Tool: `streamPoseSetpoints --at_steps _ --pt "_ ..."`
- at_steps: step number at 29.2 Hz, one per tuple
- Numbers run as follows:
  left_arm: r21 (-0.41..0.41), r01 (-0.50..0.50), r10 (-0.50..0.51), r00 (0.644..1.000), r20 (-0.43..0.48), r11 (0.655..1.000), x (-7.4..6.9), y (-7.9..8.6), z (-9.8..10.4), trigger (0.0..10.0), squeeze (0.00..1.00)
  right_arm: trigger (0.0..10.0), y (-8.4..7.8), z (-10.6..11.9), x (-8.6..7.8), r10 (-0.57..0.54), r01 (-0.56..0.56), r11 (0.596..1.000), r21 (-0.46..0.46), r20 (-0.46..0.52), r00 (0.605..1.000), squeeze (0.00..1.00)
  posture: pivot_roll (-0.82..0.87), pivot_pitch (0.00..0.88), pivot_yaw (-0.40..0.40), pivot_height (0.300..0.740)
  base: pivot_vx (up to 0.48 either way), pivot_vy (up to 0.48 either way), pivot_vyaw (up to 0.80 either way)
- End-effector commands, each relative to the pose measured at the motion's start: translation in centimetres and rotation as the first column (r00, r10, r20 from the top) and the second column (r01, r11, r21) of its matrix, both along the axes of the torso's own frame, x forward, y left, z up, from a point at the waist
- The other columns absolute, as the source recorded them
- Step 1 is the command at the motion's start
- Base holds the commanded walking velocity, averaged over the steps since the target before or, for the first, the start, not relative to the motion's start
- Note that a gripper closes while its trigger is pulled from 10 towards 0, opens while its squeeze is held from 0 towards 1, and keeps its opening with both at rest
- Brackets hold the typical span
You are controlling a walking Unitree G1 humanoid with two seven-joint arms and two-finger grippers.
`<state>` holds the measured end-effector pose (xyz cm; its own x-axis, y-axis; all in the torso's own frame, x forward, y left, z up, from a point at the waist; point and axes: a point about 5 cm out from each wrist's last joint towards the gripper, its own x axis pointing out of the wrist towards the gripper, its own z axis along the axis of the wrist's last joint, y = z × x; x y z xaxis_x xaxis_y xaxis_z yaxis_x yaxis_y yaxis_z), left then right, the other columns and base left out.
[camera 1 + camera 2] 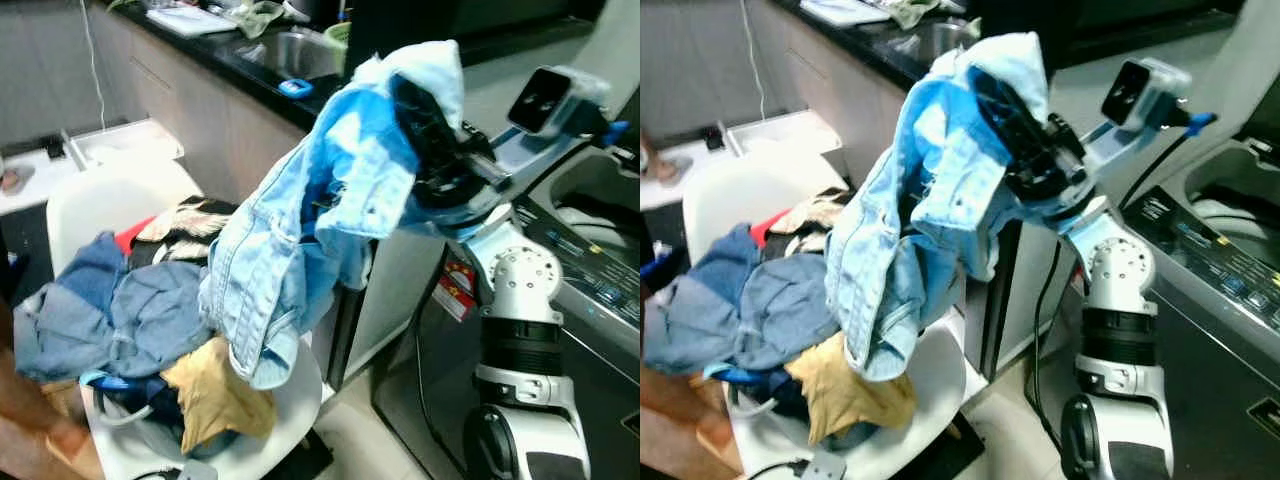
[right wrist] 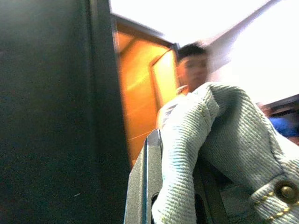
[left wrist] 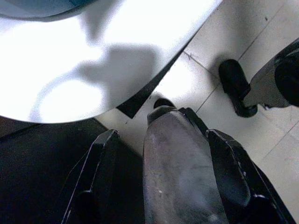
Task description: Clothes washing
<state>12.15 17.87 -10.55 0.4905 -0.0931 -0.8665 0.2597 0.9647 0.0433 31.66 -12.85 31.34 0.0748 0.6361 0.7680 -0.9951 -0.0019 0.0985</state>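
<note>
Denim jacket (image 1: pixel 300 220) draped over right hand (image 1: pixel 440 150)

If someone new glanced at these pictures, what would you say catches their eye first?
The light blue denim garment stands out first, held up high by the right end effector above the white chair. Next comes the heap of clothes piled on that chair's seat. To the right, the washing machine stands beside the raised arm.

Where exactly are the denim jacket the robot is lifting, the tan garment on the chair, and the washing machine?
denim jacket (image 1: pixel 300 230): left eye view, hanging front panel.
tan garment (image 1: pixel 215 395): left eye view, middle of the crumpled cloth.
washing machine (image 1: pixel 600 285): left eye view, control panel on its top.
</note>
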Motion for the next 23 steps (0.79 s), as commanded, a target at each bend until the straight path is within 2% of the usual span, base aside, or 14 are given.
streamPoseSetpoints --at_steps 1,7,13,20,23 --pt "-0.007 0.013 -0.013 0.998 -0.061 1.0 -1.3 -0.4 -0.5 10.0 0.0 0.0 -1.1 1.1 0.3 -0.074 0.073 0.997 0.036 0.023 0.997 0.0 -0.02 0.0 -0.033 0.74 0.0 0.0 -0.8" --pt "-0.013 0.014 -0.015 0.998 -0.056 1.0 -1.0 -0.7 -0.5 10.0 0.0 0.0 -2.4 1.1 0.8 -0.143 0.142 0.989 0.04 0.001 0.99 0.0 -0.02 0.0 -0.033 0.74 0.0 0.0 -0.8" --pt "-0.013 0.013 -0.014 0.998 -0.054 1.0 -1.0 -0.7 -0.4 10.0 0.0 0.0 -2.8 1.0 1.1 -0.173 0.173 0.984 0.038 -0.006 0.985 0.0 -0.02 0.0 -0.035 0.74 0.0 0.0 -0.8" --pt "-0.004 0.011 -0.011 0.998 -0.065 1.0 -1.3 -0.1 -0.5 10.0 0.0 0.0 -3.2 0.8 1.9 -0.263 0.264 0.965 0.009 -0.034 0.964 0.0 -0.02 0.0 -0.03 0.74 0.0 0.0 -0.8" --pt "-0.001 0.01 -0.01 0.998 -0.069 1.0 -1.4 0.2 -0.5 10.0 0.0 0.0 -3.4 0.6 2.6 -0.334 0.333 0.943 -0.013 -0.07 0.94 0.0 -0.02 0.0 -0.029 0.74 0.0 0.0 -0.8"
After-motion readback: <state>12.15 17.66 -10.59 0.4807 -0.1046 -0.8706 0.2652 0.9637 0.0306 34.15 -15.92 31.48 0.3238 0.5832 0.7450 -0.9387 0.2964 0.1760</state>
